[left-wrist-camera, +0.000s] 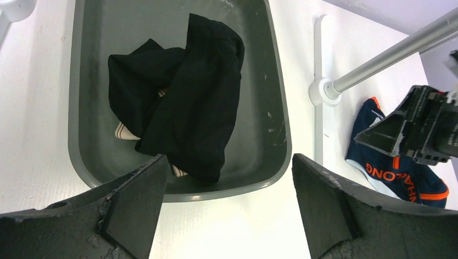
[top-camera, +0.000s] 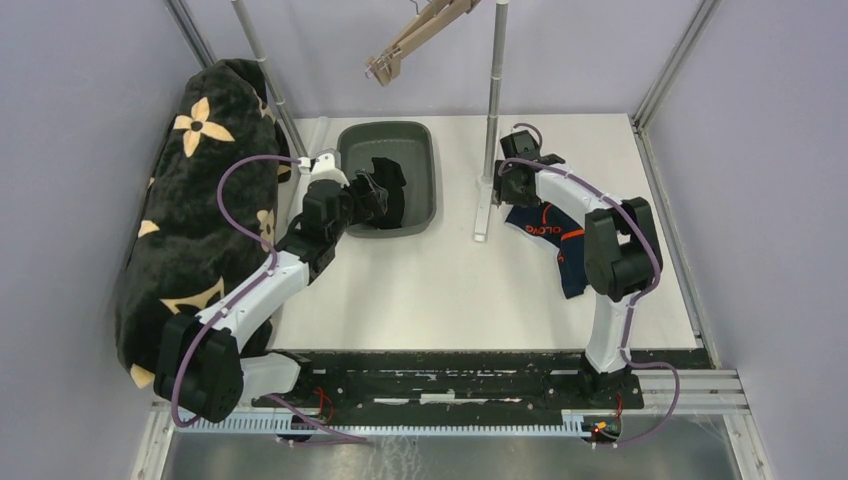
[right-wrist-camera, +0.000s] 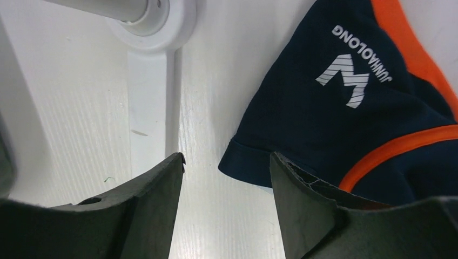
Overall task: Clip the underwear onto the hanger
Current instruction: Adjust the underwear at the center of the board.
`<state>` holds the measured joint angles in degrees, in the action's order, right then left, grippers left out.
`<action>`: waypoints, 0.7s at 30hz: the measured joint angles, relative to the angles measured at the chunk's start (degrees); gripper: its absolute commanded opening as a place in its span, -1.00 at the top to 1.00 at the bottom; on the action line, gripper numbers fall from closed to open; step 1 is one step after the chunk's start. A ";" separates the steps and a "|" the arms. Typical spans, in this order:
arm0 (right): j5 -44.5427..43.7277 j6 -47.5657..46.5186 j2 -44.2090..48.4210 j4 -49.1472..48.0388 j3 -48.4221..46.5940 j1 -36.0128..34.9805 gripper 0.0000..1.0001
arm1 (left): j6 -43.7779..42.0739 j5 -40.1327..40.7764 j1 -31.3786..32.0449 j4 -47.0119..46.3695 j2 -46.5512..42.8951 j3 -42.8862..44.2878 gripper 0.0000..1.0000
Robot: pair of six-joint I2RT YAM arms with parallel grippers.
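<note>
far left: a black blanket (top-camera: 190,220) with tan flower print is draped along the edge of the table (top-camera: 440,290), not involved. the left gripper (left-wrist-camera: 228,162) hangs over the near rim of a grey tub (left-wrist-camera: 81,135), jaws wide apart and holding nothing. black clothes (left-wrist-camera: 189,108) lie crumpled inside the tub, ahead of the fingers. above and behind the tub, a wooden hanger (top-camera: 415,40) hangs at a slant at the top of the overhead view. its clips are too small to judge open or closed. right of the tub, 1 upright metal pole (top-camera: 493,100) stands on a white foot (right-wrist-camera: 156,21). the right gripper (right-wrist-camera: 227,162) is low over the table just right of that foot, jaws parted and empty, with the near corner of the underwear (right-wrist-camera: 335,124) lying between the 2 fingers. whether the pads touch the cloth cannot be told. the underwear is navy with orange trim and white lettering, lying flat on the table right of the pole, well apart from the hanger. assessment: the item is light, thin, soft cloth that will likely sag and fold once lifted, and a single layer may slip from a shallow pinch. recommended hold: the hemmed edge or the orange band, where the cloth looks doubled, taken deep between the pads, leaving the waistband free to offer to the clips. task status: garment not yet lifted, nothing clipped.
</note>
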<state>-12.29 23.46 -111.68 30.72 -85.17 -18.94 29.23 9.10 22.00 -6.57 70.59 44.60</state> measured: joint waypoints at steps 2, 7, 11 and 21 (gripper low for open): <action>1.01 1.14 -1.38 0.13 -0.04 0.20 -0.36 | 0.00 0.07 0.00 0.00 0.00 0.00 -0.83; 3.13 3.54 -3.61 0.37 -0.04 0.66 -0.34 | 0.00 0.39 0.00 0.00 0.00 0.00 -0.82; 4.39 4.85 -4.35 0.07 0.28 0.98 -0.30 | 0.00 0.44 0.00 0.00 0.02 0.00 -0.83; 5.73 6.71 -5.31 -0.74 1.88 2.45 0.40 | -0.02 1.09 0.00 0.02 0.13 0.00 -0.82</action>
<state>-6.57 30.17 -116.99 29.98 -83.29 -16.49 29.21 10.20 22.00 -6.55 70.72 44.60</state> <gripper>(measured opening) 0.473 0.910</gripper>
